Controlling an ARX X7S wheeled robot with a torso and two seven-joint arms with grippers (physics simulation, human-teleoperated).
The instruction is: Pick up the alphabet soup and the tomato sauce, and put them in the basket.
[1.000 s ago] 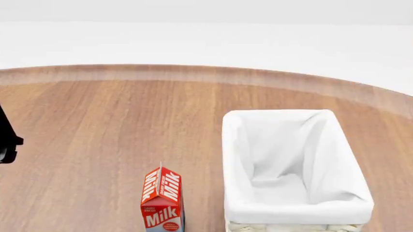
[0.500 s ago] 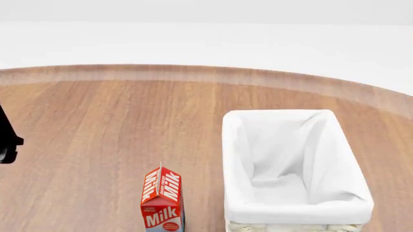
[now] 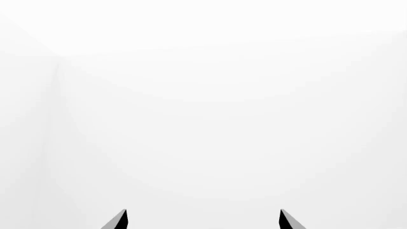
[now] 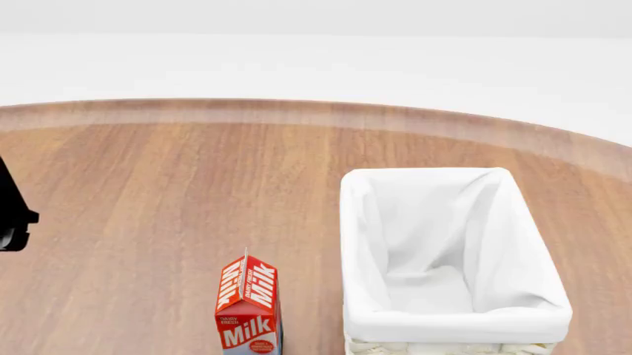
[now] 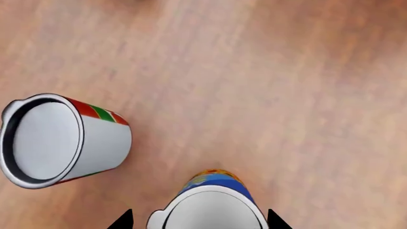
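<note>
In the right wrist view the alphabet soup [image 5: 213, 207], a blue and yellow-orange can with a silver top, stands upright on the wooden table. My right gripper [image 5: 198, 219] is open, its two dark fingertips either side of the can's top with a gap showing. The tomato sauce [image 5: 60, 140], with a red, green and white label, stands apart beside it. The basket [image 4: 449, 325], white-lined wicker, sits at the front right in the head view with nothing visible inside. My left gripper [image 3: 202, 219] is open, facing only blank white. Neither can shows in the head view.
A red and white milk carton [image 4: 248, 303] stands just left of the basket. A black part of the left arm [image 4: 12, 218] shows at the left edge. The round wooden table's far edge [image 4: 316, 111] curves across the back.
</note>
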